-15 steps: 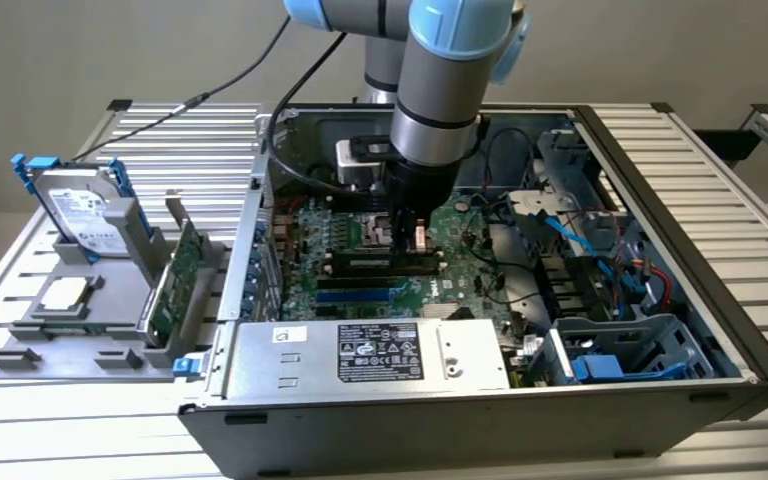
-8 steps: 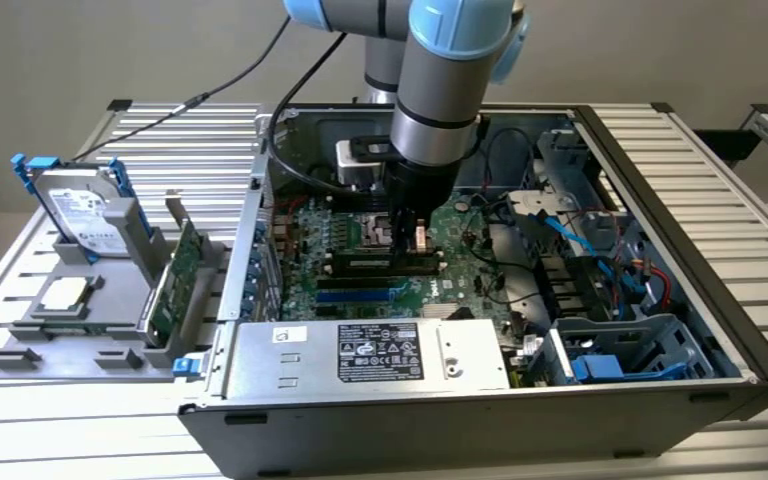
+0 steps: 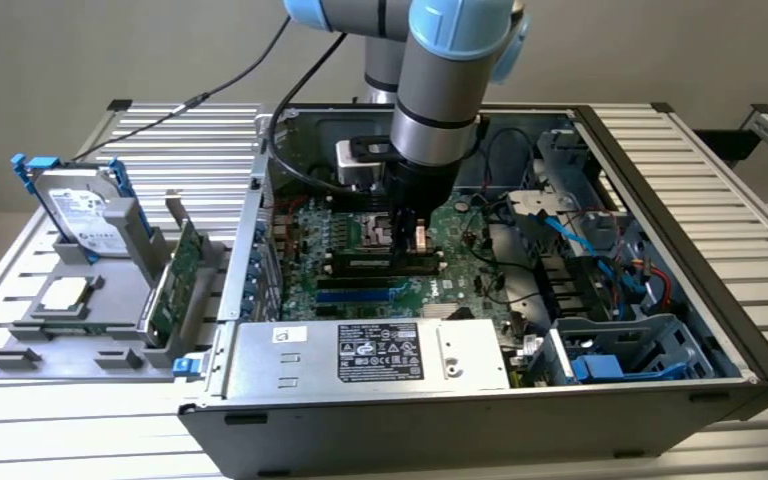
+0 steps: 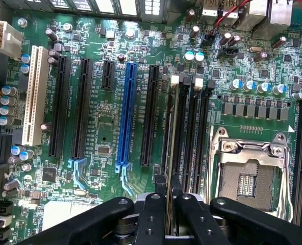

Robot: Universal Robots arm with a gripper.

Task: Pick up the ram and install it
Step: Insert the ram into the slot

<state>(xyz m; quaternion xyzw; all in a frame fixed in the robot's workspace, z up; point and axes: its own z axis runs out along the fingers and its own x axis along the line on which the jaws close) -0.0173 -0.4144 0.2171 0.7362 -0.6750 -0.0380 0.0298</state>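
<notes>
In the wrist view the ram (image 4: pixel 170 138) shows edge-on as a thin dark-green strip, standing upright between my fingers (image 4: pixel 153 217). My gripper (image 4: pixel 169 204) is shut on it. The stick runs along the black memory slots (image 4: pixel 192 132) on the green motherboard, lined up with the slot nearest the long black expansion slot; whether it is seated I cannot tell. From the exterior view, my gripper (image 3: pixel 404 238) is lowered deep into the open computer case (image 3: pixel 651 140), right above the motherboard's middle.
A silver CPU socket (image 4: pixel 248 173) lies just beside the memory slots, and a blue expansion slot (image 4: pixel 126 117) on the other side. The power supply (image 3: pixel 371 350) fills the case's front left. Outside on the exterior view's left, a grey rack holds a hard drive (image 3: pixel 77 205) and a green card (image 3: pixel 177 285).
</notes>
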